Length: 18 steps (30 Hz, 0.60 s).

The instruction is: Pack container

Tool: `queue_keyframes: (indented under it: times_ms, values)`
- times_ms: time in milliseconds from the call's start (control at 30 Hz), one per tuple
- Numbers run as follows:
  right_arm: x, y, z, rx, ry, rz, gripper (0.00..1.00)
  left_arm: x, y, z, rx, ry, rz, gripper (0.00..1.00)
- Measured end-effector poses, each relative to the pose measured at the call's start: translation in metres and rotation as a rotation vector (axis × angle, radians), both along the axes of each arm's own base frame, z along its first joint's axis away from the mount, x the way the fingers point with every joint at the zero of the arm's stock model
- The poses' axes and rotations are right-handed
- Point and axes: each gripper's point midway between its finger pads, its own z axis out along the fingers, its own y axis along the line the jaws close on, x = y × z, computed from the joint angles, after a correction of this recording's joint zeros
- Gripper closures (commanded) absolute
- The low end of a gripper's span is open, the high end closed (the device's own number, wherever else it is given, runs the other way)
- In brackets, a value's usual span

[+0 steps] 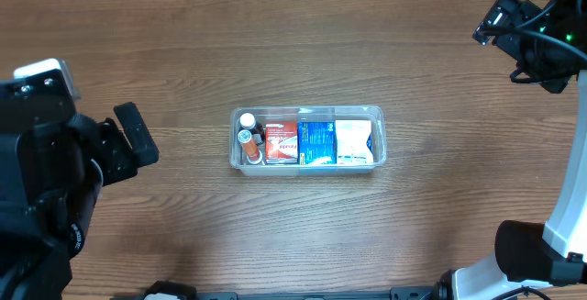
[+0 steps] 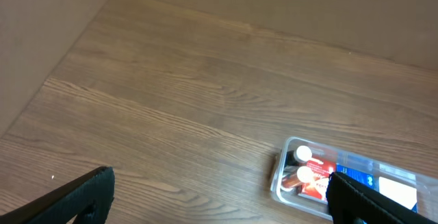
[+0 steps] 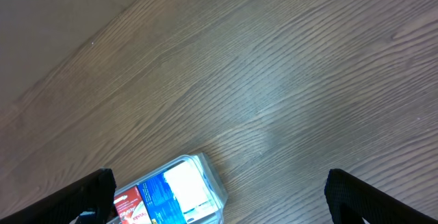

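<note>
clear shallow container [image 1: 308, 111] with rounded corners, packed with boxes [image 1: 317, 142] and bottles [image 1: 248, 137]

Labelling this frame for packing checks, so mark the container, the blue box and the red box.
container [image 1: 382, 140], overhead view, on its right wall.
blue box [image 1: 317, 142], overhead view, middle of its top face.
red box [image 1: 282, 141], overhead view, middle of its top face.

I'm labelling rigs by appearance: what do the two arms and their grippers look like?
Both are mostly black. The left arm carries a white block on top; the right arm has black cables, a green light and a white lower link. Their fingers are matte black.
</note>
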Motion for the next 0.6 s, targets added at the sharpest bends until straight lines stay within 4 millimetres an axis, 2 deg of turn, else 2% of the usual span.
queue_keyframes:
  times_ms: [200,300,400,433,500,567,600]
  values:
    - [0.000,0.001,0.000,0.000,-0.001,0.002,0.00,0.001,0.000,-0.001,0.001,0.003,0.000,0.00]
    - [-0.004,0.003,0.007,-0.002,-0.020,0.008,0.00,0.002,0.000,-0.002,0.002,0.008,0.000,0.00]
    - [-0.026,0.005,0.035,-0.043,-0.109,0.020,0.00,0.005,-0.001,-0.003,0.003,0.015,0.000,0.00]
    - [-0.036,0.003,0.054,-0.081,-0.178,0.031,0.00,0.005,-0.001,-0.003,0.003,0.017,0.000,0.00]
    - [-0.045,0.001,0.077,-0.127,-0.267,0.053,0.00,0.005,-0.001,-0.004,0.004,0.018,0.000,0.00]
    - [-0.058,0.003,0.117,-0.216,-0.429,0.126,0.00,0.005,-0.001,-0.003,0.004,0.017,0.000,0.00]
    - [-0.064,0.004,0.125,-0.239,-0.457,0.147,0.00,0.005,-0.001,-0.004,0.004,0.018,0.000,0.00]
